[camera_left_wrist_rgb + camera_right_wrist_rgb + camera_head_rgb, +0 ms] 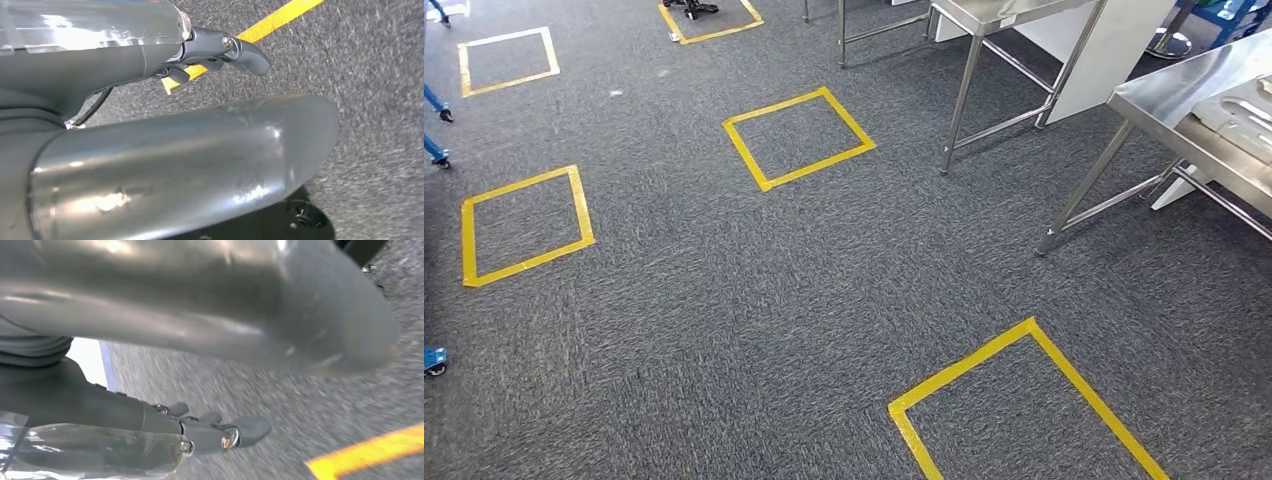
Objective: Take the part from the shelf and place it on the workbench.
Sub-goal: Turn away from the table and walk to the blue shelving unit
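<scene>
The steel workbench (1162,96) stands at the right edge of the head view, and pale grey flat pieces (1239,122) lie on its top. My left hand (120,65) hangs over the grey carpet with its fingers (245,50) stretched out and nothing in it. My right hand (100,412) also hangs above the carpet, with straight fingers (240,432) apart from the thumb, and it holds nothing. I see no part in either hand.
Yellow tape squares (796,137) mark the grey carpet, one close in front (1024,400). A second steel table (1014,15) stands further back, with a white panel (1114,50) behind it. Blue wheeled feet (434,360) show along the left edge.
</scene>
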Tool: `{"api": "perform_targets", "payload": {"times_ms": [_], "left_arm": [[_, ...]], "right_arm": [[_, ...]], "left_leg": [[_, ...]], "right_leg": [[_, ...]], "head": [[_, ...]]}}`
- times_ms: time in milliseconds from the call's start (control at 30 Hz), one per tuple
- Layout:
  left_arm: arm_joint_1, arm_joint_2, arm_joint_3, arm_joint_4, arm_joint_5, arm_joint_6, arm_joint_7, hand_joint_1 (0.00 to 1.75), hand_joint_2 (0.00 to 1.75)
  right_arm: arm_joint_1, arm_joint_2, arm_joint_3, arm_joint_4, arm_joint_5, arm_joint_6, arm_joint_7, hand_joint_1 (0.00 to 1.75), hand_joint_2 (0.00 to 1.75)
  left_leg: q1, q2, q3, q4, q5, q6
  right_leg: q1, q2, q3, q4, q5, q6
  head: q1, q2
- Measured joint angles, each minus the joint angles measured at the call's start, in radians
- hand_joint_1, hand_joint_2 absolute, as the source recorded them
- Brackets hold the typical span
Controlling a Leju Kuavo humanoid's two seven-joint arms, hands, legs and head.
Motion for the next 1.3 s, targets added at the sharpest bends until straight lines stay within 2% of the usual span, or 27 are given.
{"api": "perform_targets", "payload": {"times_ms": [33,67,100,167,233,267,300,333,367,433,500,567,600,667,733,767,800,833,867,900,967,1033,1100,1133,1167,1233,1300], "left_arm": [[-0.001,0.000,0.000,0.000,0.000,-0.001,-0.005,0.00,0.00],[0.000,0.001,0.000,0.000,0.000,-0.002,-0.009,0.00,0.00],[0.000,0.001,0.000,0.000,0.000,-0.002,-0.011,0.00,0.00],[0.000,0.003,0.000,0.000,-0.002,-0.001,-0.012,0.00,0.00],[-0.002,0.004,0.000,0.000,-0.002,0.000,-0.011,0.00,0.00],[-0.002,0.004,0.000,0.000,-0.003,0.001,-0.010,0.00,0.00],[-0.001,0.005,0.000,0.000,-0.003,0.002,-0.009,0.00,0.00],[0.001,0.005,0.000,0.000,-0.003,0.002,-0.007,0.00,0.00],[0.002,0.005,0.000,0.000,-0.004,0.003,-0.006,0.00,0.00],[0.001,0.007,0.000,0.000,-0.004,0.002,-0.004,0.00,0.00],[-0.003,0.008,0.000,0.000,-0.004,0.002,-0.003,0.00,0.00],[-0.003,0.009,0.000,0.000,-0.004,0.002,-0.002,0.00,0.00],[-0.001,0.010,0.000,0.000,-0.004,0.003,-0.002,0.00,0.00],[-0.001,0.011,0.000,0.000,-0.003,0.004,-0.002,0.00,0.00],[-0.003,0.012,0.000,0.000,-0.004,0.005,-0.002,0.00,0.00],[-0.003,0.012,0.000,0.000,-0.004,0.005,-0.003,0.00,0.00],[-0.003,0.012,0.000,0.000,-0.004,0.005,-0.003,0.00,0.00],[-0.002,0.012,0.000,0.000,-0.004,0.005,-0.003,0.00,0.00],[-0.002,0.011,0.000,0.000,-0.005,0.005,-0.003,0.00,0.00],[-0.001,0.010,0.000,0.000,-0.005,0.005,-0.003,0.00,0.00],[-0.003,0.005,0.000,-0.001,-0.006,0.005,-0.002,0.00,0.00],[-0.005,0.000,0.000,-0.001,-0.006,0.005,-0.002,0.00,0.00],[-0.003,-0.001,0.000,-0.001,-0.008,0.005,-0.002,0.00,0.00],[-0.001,-0.001,0.000,-0.001,-0.008,0.005,-0.002,0.00,0.00],[0.000,0.000,0.000,-0.001,-0.008,0.005,-0.002,0.00,0.00],[-0.002,0.000,0.000,-0.001,-0.008,0.006,-0.002,0.00,0.00],[-0.003,0.001,0.000,-0.001,-0.008,0.006,-0.001,0.00,0.00]], "right_arm": [[-0.002,0.001,-0.001,0.001,0.001,-0.003,-0.004,0.00,0.00],[-0.005,0.001,-0.001,0.001,0.002,-0.005,-0.008,0.00,0.00],[-0.007,0.002,-0.001,0.002,0.003,-0.006,-0.010,0.00,0.00],[-0.007,0.004,-0.002,0.002,0.004,-0.006,-0.012,0.00,0.00],[-0.004,0.005,-0.003,0.003,0.004,-0.006,-0.013,0.00,0.00],[-0.003,0.006,-0.004,0.004,0.004,-0.005,-0.012,0.00,0.00],[-0.003,0.007,-0.006,0.004,0.004,-0.005,-0.012,0.00,0.00],[-0.003,0.007,-0.008,0.004,0.004,-0.004,-0.012,0.00,0.00],[-0.004,0.007,-0.009,0.004,0.004,-0.002,-0.012,0.00,0.00],[-0.006,0.007,-0.011,0.004,0.004,0.006,-0.011,0.00,0.00],[-0.007,0.007,-0.013,0.004,0.005,0.012,-0.010,0.00,0.00],[-0.011,0.007,-0.014,0.004,0.006,0.014,-0.010,0.00,0.00],[-0.013,0.007,-0.015,0.004,0.006,0.015,-0.009,0.00,0.00],[-0.015,0.008,-0.017,0.004,0.007,0.015,-0.009,0.00,0.00],[-0.012,0.008,-0.019,0.005,0.007,0.015,-0.009,0.00,0.00],[-0.011,0.008,-0.019,0.005,0.007,0.015,-0.009,0.00,0.00],[-0.010,0.008,-0.020,0.005,0.007,0.016,-0.009,0.00,0.00],[-0.009,0.008,-0.020,0.006,0.007,0.016,-0.009,0.00,0.00],[-0.008,0.008,-0.020,0.006,0.007,0.018,-0.010,0.00,0.00],[-0.007,0.008,-0.020,0.006,0.007,0.020,-0.010,0.00,0.00],[-0.004,0.004,-0.021,0.005,0.008,0.023,-0.010,0.00,0.00],[-0.004,0.000,-0.021,0.005,0.010,0.026,-0.011,0.00,0.00],[-0.005,0.001,-0.021,0.005,0.013,0.030,-0.011,0.00,0.00],[-0.005,0.002,-0.021,0.005,0.014,0.031,-0.011,0.00,0.00],[-0.004,0.004,-0.021,0.005,0.015,0.032,-0.012,0.00,0.00],[0.001,0.006,-0.021,0.005,0.016,0.034,-0.012,0.00,0.00],[0.003,0.007,-0.021,0.005,0.017,0.036,-0.012,0.00,0.00]], "left_leg": [[0.001,-0.011,-0.004,0.000,0.002,-0.008],[0.003,-0.022,-0.008,-0.002,0.005,-0.016],[0.004,-0.020,-0.010,0.001,0.003,-0.021],[0.002,0.023,-0.034,0.052,-0.030,-0.027],[0.002,0.078,-0.092,0.179,-0.101,-0.032],[0.004,0.089,-0.122,0.243,-0.128,-0.036],[0.006,0.095,-0.137,0.281,-0.138,-0.039],[0.008,0.099,-0.134,0.282,-0.129,-0.042],[0.010,0.106,-0.112,0.244,-0.104,-0.044],[0.012,0.138,-0.036,0.107,-0.046,-0.045],[0.009,0.159,0.007,0.024,-0.021,-0.035],[0.005,0.147,0.003,0.017,-0.019,-0.019],[0.005,0.138,0.003,0.014,-0.016,-0.012],[0.006,0.121,0.004,0.005,-0.008,0.003],[0.005,0.104,0.001,0.002,-0.001,0.013],[0.002,0.093,-0.002,0.002,0.001,0.015],[-0.001,0.081,-0.003,0.002,0.002,0.017],[-0.005,0.067,-0.004,0.002,0.002,0.018],[-0.009,0.052,-0.002,0.002,0.003,0.019],[-0.011,0.038,0.000,0.002,0.003,0.020],[-0.011,0.015,0.000,0.002,0.004,0.019],[-0.008,-0.007,-0.007,0.002,0.007,0.013],[-0.007,-0.025,-0.011,-0.001,0.012,0.003],[-0.009,-0.014,-0.014,0.005,0.008,0.000],[-0.011,0.009,-0.023,0.024,-0.006,-0.004],[-0.010,0.067,-0.068,0.122,-0.067,-0.016],[0.001,0.090,-0.121,0.234,-0.121,-0.032]], "right_leg": [[0.002,0.002,0.001,-0.005,-0.002,-0.003],[0.002,-0.010,0.002,-0.007,0.000,-0.008],[0.001,-0.022,0.004,-0.012,0.003,-0.014],[-0.002,-0.051,0.010,-0.024,0.008,-0.028],[0.002,-0.084,0.012,-0.027,0.008,-0.037],[0.004,-0.100,0.012,-0.026,0.007,-0.038],[0.005,-0.115,0.012,-0.026,0.006,-0.038],[0.005,-0.129,0.012,-0.024,0.004,-0.037],[0.005,-0.142,0.014,-0.022,0.001,-0.035],[0.005,-0.164,0.017,-0.014,-0.007,-0.025],[0.010,-0.182,0.019,-0.006,-0.015,-0.011],[0.010,-0.195,0.023,-0.007,-0.016,0.000],[0.008,-0.195,0.025,-0.007,-0.017,0.006],[0.003,-0.161,0.012,0.029,-0.050,0.015],[0.002,-0.111,-0.043,0.143,-0.114,0.016],[0.003,-0.098,-0.078,0.211,-0.141,0.015],[0.005,-0.093,-0.106,0.261,-0.153,0.012],[0.008,-0.089,-0.118,0.276,-0.143,0.007],[0.013,-0.084,-0.110,0.249,-0.113,-0.002],[0.020,-0.072,-0.086,0.189,-0.070,-0.013],[0.034,-0.017,-0.030,0.051,0.000,-0.041],[0.041,0.013,-0.008,-0.008,0.017,-0.058],[0.038,-0.010,0.000,-0.026,0.024,-0.062],[0.035,-0.024,0.008,-0.041,0.031,-0.062],[0.031,-0.039,0.018,-0.057,0.037,-0.063],[0.028,-0.073,0.028,-0.073,0.041,-0.062],[0.026,-0.108,0.029,-0.070,0.035,-0.059]], "head": [[0.000,0.000],[-0.001,0.000],[0.000,0.000],[-0.005,0.000],[-0.009,0.000],[-0.010,0.000],[-0.010,0.000],[-0.010,0.000],[-0.010,0.000],[-0.010,0.000],[-0.008,0.000],[-0.005,0.000],[-0.004,0.000],[-0.002,0.000],[0.001,0.000],[0.002,0.000],[0.003,0.000],[0.003,0.000],[0.003,0.000],[0.002,0.000],[0.002,0.000],[0.002,0.000],[0.002,0.000],[0.001,0.000],[0.000,0.000],[-0.003,0.000],[-0.005,0.000]]}}
